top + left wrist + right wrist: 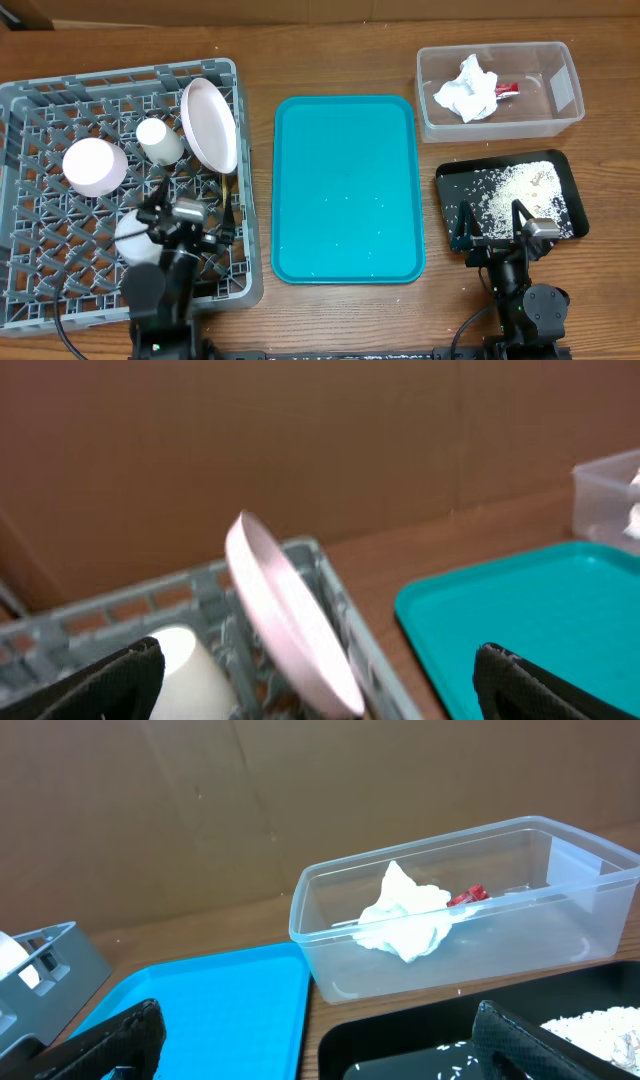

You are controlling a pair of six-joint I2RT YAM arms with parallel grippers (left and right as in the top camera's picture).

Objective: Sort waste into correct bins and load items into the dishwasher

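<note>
Left gripper (190,205): near left, above the near part of the rack. Jaws wide apart, nothing in them.
Right gripper (493,218): near right, over the near edge of the black tray. Jaws wide apart, nothing in them.
Pale bowl (133,240): in the rack, partly hidden under the left arm.
Black tray (450,192): on the right, holding the crumbs.
Crumbs (515,185): spread over the black tray, mostly on its right side.
Teal tray (345,190): flat in the middle of the table, with a few tiny white bits on it.
Rack (100,82): big and grey, on the left.
Pink bowl (95,165): upside down in the rack, left of the cup.
Cup (160,140): in the rack, just beside the plate.
Plate (208,125): stands tilted on its edge at the right side of the rack.
Clear tub (565,90): far right, behind the black tray.
Napkin (467,92): crumpled inside the tub.
Red wrapper (507,89): in the tub, touching the napkin's right side.
</note>
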